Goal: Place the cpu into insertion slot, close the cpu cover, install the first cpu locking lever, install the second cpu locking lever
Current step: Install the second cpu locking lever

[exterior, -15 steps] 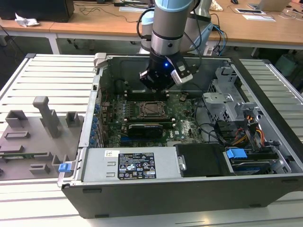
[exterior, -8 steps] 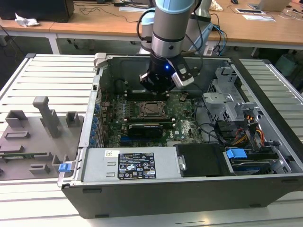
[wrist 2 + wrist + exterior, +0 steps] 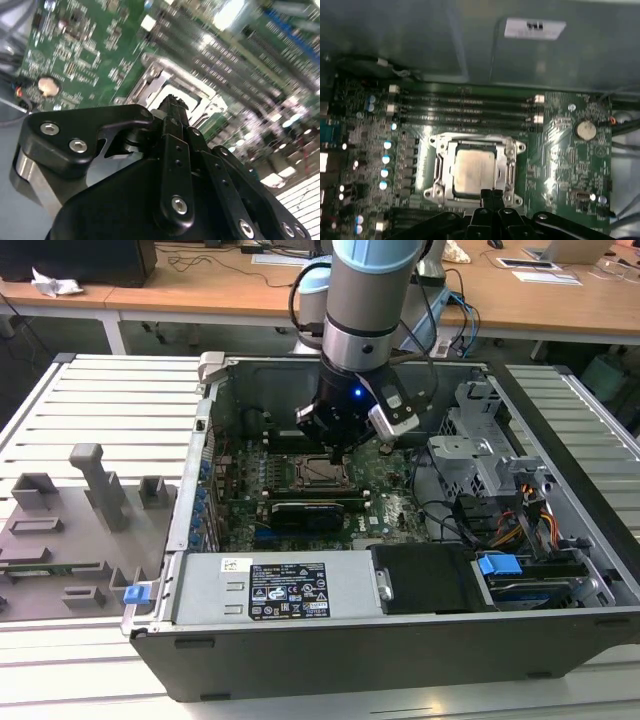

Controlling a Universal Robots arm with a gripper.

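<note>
- The exterior view is evenly and brightly lit from above; the ribbed white table [image 3: 110,410] looks pale and washed, while the inside of the computer case [image 3: 400,660] lies in soft shadow.
- A small blue light glows on the arm [image 3: 357,392].
- In the second wrist view the circuit board [image 3: 85,55] smears with blur toward the far side, with blown-out white glare patches.
- The first wrist view is dim and soft; the chip [image 3: 475,170] reflects a pale sheen.
</note>
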